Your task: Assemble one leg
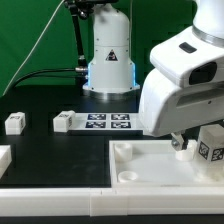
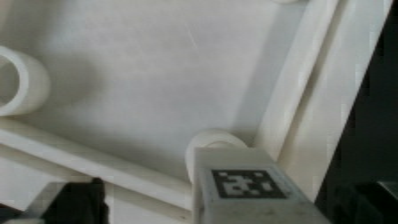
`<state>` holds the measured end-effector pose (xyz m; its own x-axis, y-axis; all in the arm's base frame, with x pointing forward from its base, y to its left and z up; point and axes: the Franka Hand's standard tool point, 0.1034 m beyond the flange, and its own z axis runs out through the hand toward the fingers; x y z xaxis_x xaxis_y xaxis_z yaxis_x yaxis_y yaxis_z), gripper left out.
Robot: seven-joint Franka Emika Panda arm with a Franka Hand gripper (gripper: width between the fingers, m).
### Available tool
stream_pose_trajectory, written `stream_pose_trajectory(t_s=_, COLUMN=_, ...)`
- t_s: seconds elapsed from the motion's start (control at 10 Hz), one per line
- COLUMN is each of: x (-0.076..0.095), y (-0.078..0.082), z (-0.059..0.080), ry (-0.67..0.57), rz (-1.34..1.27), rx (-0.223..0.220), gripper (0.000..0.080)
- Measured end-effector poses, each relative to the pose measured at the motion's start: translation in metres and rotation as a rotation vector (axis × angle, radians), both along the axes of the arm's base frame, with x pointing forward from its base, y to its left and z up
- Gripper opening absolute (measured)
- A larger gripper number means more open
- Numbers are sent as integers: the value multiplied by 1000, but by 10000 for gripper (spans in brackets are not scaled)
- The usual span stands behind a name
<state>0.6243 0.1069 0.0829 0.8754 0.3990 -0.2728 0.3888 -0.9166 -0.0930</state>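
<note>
A leg [image 1: 211, 146], a small white block with a black-and-white tag, stands upright at a corner of the large white tray [image 1: 150, 165] on the exterior view's right. In the wrist view the same leg [image 2: 244, 182] rises in front of a round corner socket [image 2: 221, 139]; I cannot tell whether it is seated in it. My gripper [image 1: 184, 145] hangs low over the tray, straddling this leg [image 2: 210, 206]. One dark finger [image 2: 68, 200] stands well apart from the leg, so the jaws are open. A second leg [image 1: 14, 123] lies on the black table at the exterior view's left.
The marker board [image 1: 95, 122] lies on the table in front of the robot base [image 1: 108, 70]. Another white part [image 1: 3, 157] shows at the exterior view's left edge. A second socket ring [image 2: 18, 85] is on the tray. The tray's raised rim [image 2: 306, 90] runs beside the leg.
</note>
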Motion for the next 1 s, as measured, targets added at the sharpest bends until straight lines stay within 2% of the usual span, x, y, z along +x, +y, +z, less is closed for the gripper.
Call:
stream_pose_trajectory(t_s=0.2, x=0, y=0, z=0, ry=0, rz=-2, rx=1, gripper=389)
stream_pose_trajectory(t_s=0.3, x=0, y=0, z=0, ry=1, rz=-2, rx=1, gripper=389)
stream_pose_trajectory(t_s=0.4, x=0, y=0, z=0, ry=1, rz=-2, rx=1, gripper=290)
stream_pose_trajectory(t_s=0.8, x=0, y=1, z=0, ry=0, rz=-64, rx=-15, gripper=290)
stream_pose_trajectory(t_s=1.0, x=-2, y=7, z=-1, ry=-21, rz=-373, rx=-89, gripper=290)
